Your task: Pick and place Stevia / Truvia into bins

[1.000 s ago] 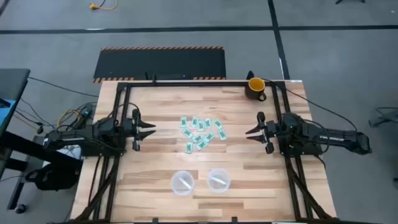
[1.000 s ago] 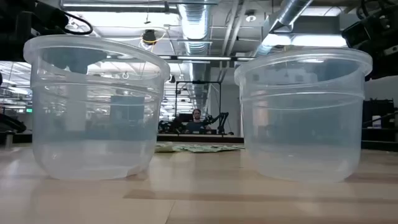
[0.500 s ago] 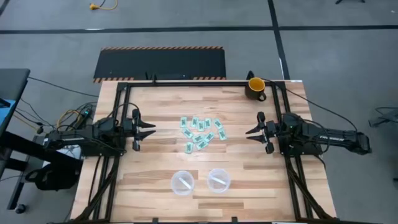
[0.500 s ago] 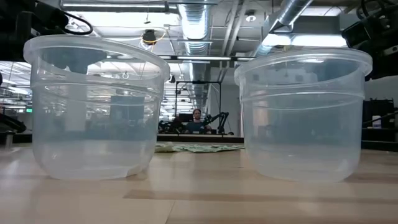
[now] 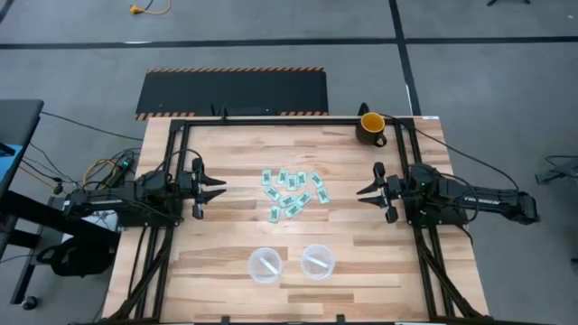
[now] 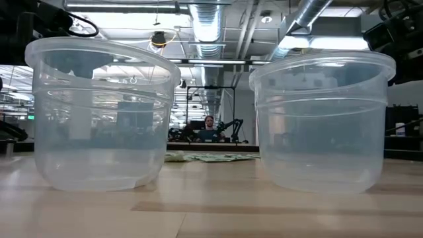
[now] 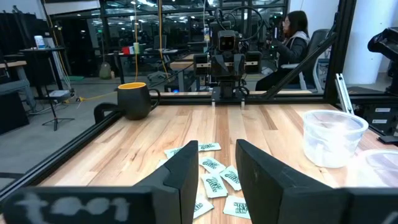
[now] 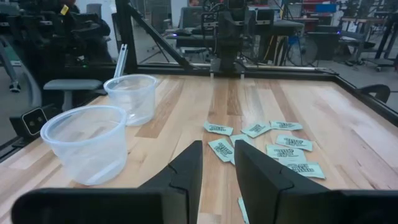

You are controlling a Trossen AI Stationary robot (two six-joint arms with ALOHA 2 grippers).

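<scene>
At the middle of the table [image 5: 226, 239] we are finding the Stevia / Truvia packets [image 5: 291, 192] lying loose in a scattered cluster, flat on the wood, some touching or overlapping one another. We are counting roughly a dozen, light green with white, none of them held. We are seeing the same cluster from the left wrist view [image 7: 214, 174] and from the right wrist view [image 8: 267, 142], spread on the boards ahead of each arm's own fingers.

Toward the near edge, well apart from the packets, we are noting the two bins, a left clear cup [image 5: 265, 265] and a right clear cup [image 5: 317, 261], standing upright just beside each other without touching. In the low view both cups [image 6: 99, 119] [image 6: 322, 122] are appearing upright; we cannot tell from it whether anything is lying inside.

We are recording the left gripper [image 5: 217, 189] raised at the table's left side, its fingers parted and grasping nothing, pointing toward the packets. We are recording the right gripper [image 5: 365, 192] opposite at the right side, likewise spread apart and unloaded, facing the cluster. Each is sitting clear of the packets.

We are also noting a yellow-and-black mug [image 5: 371, 126] standing at the far right corner, away from everything else. A seated person [image 7: 291, 37] is showing in the room beyond the table.
</scene>
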